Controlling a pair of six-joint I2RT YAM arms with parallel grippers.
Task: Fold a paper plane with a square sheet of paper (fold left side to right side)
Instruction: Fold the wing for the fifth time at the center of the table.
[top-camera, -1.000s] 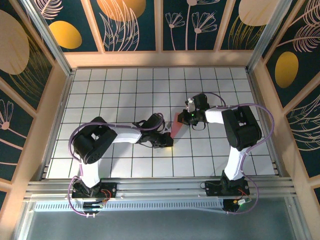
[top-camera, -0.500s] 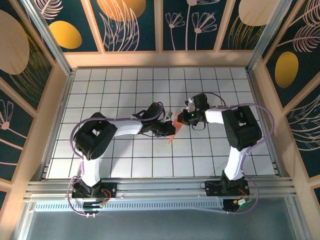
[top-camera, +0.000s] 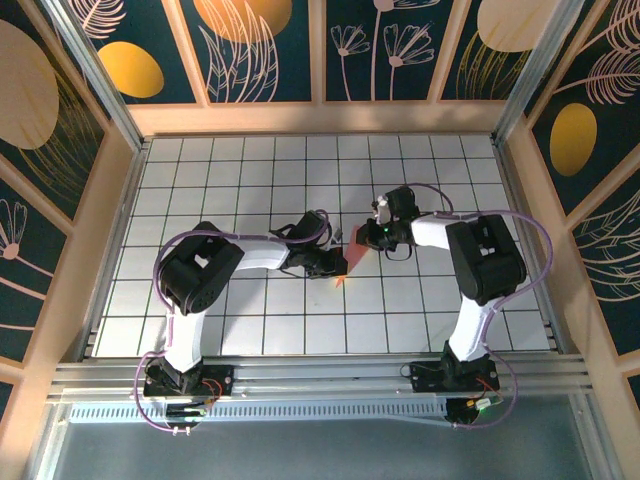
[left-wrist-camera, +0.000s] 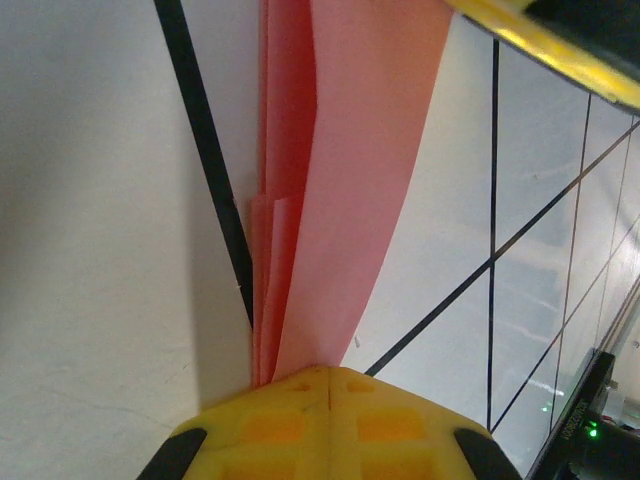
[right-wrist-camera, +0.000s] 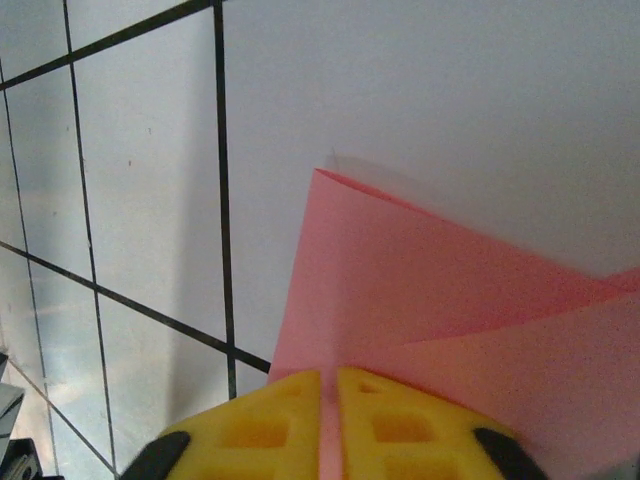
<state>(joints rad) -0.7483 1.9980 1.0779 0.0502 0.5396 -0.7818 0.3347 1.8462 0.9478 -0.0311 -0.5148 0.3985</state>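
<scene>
Spreading between wooden walls (top-camera: 300, 118) set with dark floral panels, a white grid-tiled table (top-camera: 220, 180) is left bare along its far rows and down both sides, so open room is offered all round the centre. The left arm (top-camera: 200, 275) and the right arm (top-camera: 485, 255) are reached inward until their wrists nearly meet.

Between them, near the table's middle, the paper plane (top-camera: 349, 262) is held as a slim salmon-pink wedge, its pointed end toward the near edge. The left gripper (top-camera: 332, 262) is placed at its left flank, the right gripper (top-camera: 372, 238) at its far end.

At the left wrist, the left gripper (left-wrist-camera: 320, 385) is seen clamped on the paper plane (left-wrist-camera: 350, 180); several staggered layer edges are stacked beside a black grid line (left-wrist-camera: 205, 150). A yellow finger (left-wrist-camera: 540, 30) is met at the strip's far end.

At the right wrist, the right gripper (right-wrist-camera: 329, 385) is slightly parted over the paper plane (right-wrist-camera: 430, 290), whose sharp corner is laid over a plain tile.
</scene>
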